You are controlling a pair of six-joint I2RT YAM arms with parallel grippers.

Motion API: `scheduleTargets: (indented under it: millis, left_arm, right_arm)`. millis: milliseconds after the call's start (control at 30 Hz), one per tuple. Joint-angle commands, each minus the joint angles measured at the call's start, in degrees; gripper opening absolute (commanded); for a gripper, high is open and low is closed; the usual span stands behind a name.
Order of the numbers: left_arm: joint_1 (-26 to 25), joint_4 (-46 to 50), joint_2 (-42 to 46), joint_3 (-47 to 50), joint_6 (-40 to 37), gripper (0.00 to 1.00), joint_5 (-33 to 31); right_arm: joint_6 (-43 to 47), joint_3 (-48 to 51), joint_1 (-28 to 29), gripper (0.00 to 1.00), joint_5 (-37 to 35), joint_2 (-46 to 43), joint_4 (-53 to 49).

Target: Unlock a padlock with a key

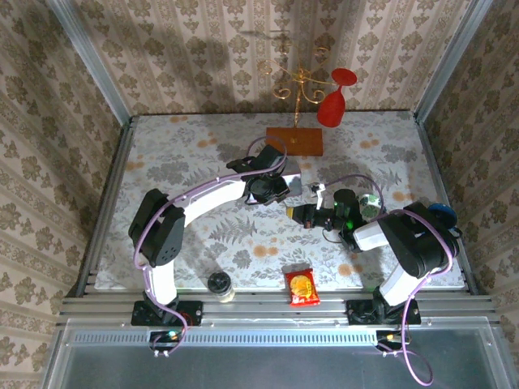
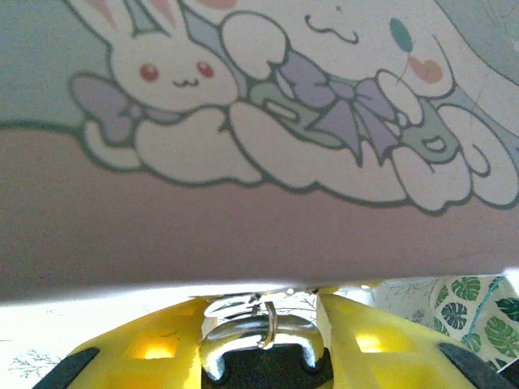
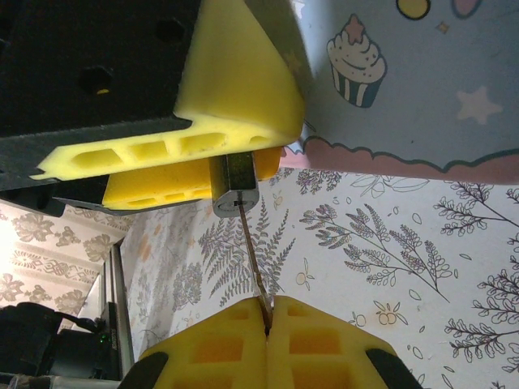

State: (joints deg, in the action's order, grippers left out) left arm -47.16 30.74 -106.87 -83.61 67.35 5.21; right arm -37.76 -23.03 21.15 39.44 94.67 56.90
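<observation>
In the left wrist view my left gripper (image 2: 261,312) is shut on the padlock (image 2: 259,369), a small dark block with a silver shackle (image 2: 239,334) and a thin ring hanging on it. In the right wrist view, the padlock (image 3: 236,185) sticks out from under the left gripper's yellow fingers (image 3: 235,105), keyway end facing me. My right gripper (image 3: 266,312) is shut on the key (image 3: 250,243), whose thin blade reaches up into the keyway. From above, the left gripper (image 1: 280,192) and right gripper (image 1: 298,212) meet at the table's middle.
A pale cartoon-patterned tin (image 2: 259,121) lies right beside the padlock, also seen as the tin (image 3: 405,73). At the back stand a brown board (image 1: 295,140), a gold stand (image 1: 296,85) and a red glass (image 1: 334,101). A snack packet (image 1: 302,287) and a jar (image 1: 220,284) sit at the front.
</observation>
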Motion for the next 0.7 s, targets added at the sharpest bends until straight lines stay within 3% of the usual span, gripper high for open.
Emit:
scheduleTargets:
  millis: [0,467,667]
  left_arm:
    - [0.05,-2.44,2.59,-0.32,-0.19,0.0,1.12]
    - [-0.12,-2.94,2.1,-0.67,-0.51,0.0,1.55]
    - [-0.28,-2.97,1.62,-0.67,-0.9,0.0,2.17]
  right_arm:
    - [-0.47,0.0,-0.4,0.0,0.0,-0.02,2.45]
    - [-1.3,0.27,-0.14,0.0,1.25,0.66,3.73]
    - [-5.87,-1.91,-0.23,0.0,3.09,2.91,5.76]
